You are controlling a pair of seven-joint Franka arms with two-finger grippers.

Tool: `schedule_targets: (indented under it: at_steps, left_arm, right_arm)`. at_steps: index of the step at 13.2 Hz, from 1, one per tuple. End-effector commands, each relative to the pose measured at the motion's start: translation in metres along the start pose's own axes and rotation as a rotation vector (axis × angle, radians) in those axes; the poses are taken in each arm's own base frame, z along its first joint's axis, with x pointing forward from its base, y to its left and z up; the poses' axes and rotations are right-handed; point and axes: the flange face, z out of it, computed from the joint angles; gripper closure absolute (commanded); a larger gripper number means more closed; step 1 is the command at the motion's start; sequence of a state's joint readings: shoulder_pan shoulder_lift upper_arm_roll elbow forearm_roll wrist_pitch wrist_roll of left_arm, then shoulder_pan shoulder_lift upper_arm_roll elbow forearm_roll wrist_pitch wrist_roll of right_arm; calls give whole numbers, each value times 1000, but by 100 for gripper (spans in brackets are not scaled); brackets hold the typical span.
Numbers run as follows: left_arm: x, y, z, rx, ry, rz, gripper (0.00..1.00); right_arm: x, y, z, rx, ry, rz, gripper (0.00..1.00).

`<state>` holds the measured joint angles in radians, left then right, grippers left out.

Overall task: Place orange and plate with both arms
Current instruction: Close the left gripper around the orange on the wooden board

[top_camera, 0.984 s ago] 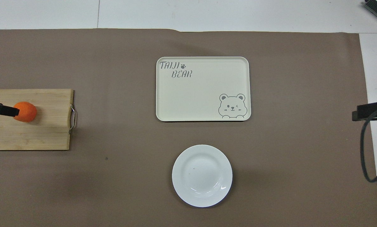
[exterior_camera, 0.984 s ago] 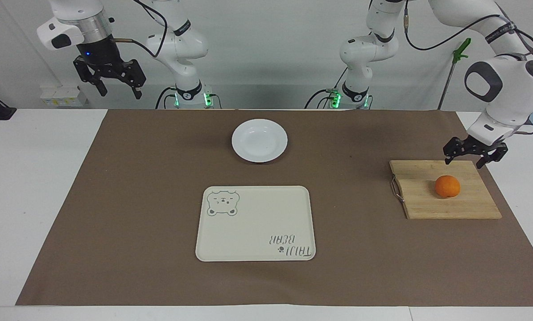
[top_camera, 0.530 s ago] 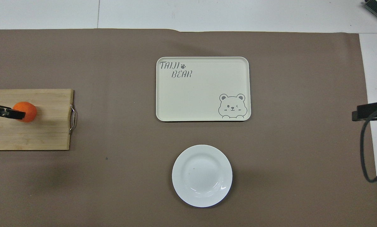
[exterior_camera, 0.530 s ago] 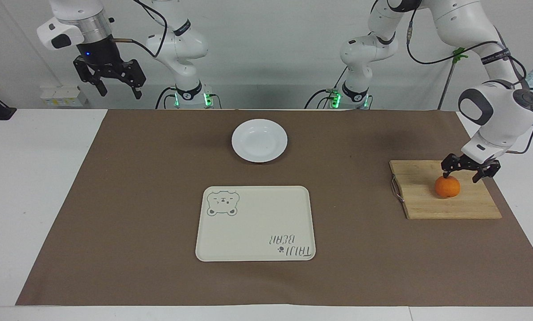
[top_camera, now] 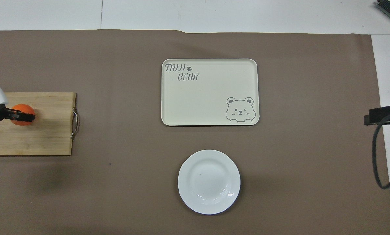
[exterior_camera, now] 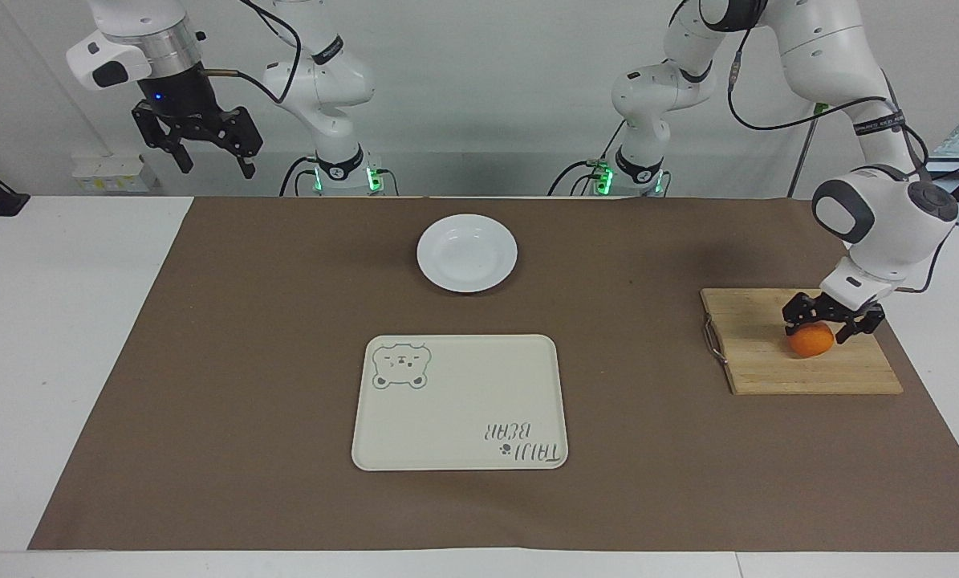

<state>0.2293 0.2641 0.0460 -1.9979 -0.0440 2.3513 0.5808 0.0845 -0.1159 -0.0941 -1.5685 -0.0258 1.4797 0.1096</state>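
Observation:
The orange [exterior_camera: 810, 343] lies on a wooden cutting board [exterior_camera: 768, 365] at the left arm's end of the table. My left gripper [exterior_camera: 826, 323] is down over it, open, with its fingers on either side of the fruit's top. In the overhead view the left gripper [top_camera: 25, 116] covers part of the orange [top_camera: 22, 121]. The white plate [exterior_camera: 467, 253] sits bare on the brown mat near the robots, also seen from overhead [top_camera: 209, 181]. My right gripper [exterior_camera: 210, 152] waits open, high over the right arm's end of the table.
A cream tray with a bear drawing [exterior_camera: 459, 401] lies on the mat, farther from the robots than the plate. The cutting board has a metal handle [exterior_camera: 713, 341] on the side toward the tray. A brown mat [exterior_camera: 206, 361] covers most of the table.
My left gripper has come down and moved toward the tray, from above the board's edge onto the orange. The orange has shifted slightly away from the tray; the plate and right arm have not moved.

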Motion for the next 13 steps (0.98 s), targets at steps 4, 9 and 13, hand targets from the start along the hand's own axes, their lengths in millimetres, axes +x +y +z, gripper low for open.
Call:
schedule_targets:
  at_steps: [4, 9, 13]
  left_arm:
    - [-4, 2, 11, -1, 19, 6, 0]
    - [-4, 2, -16, 3, 31, 68, 100]
    - [16, 79, -72, -55, -15, 187, 100]
  right_arm:
    - [0, 4, -3, 16, -10, -18, 0]
    - [0, 4, -3, 16, -10, -16, 0]
    - [0, 4, -3, 16, -10, -18, 0]
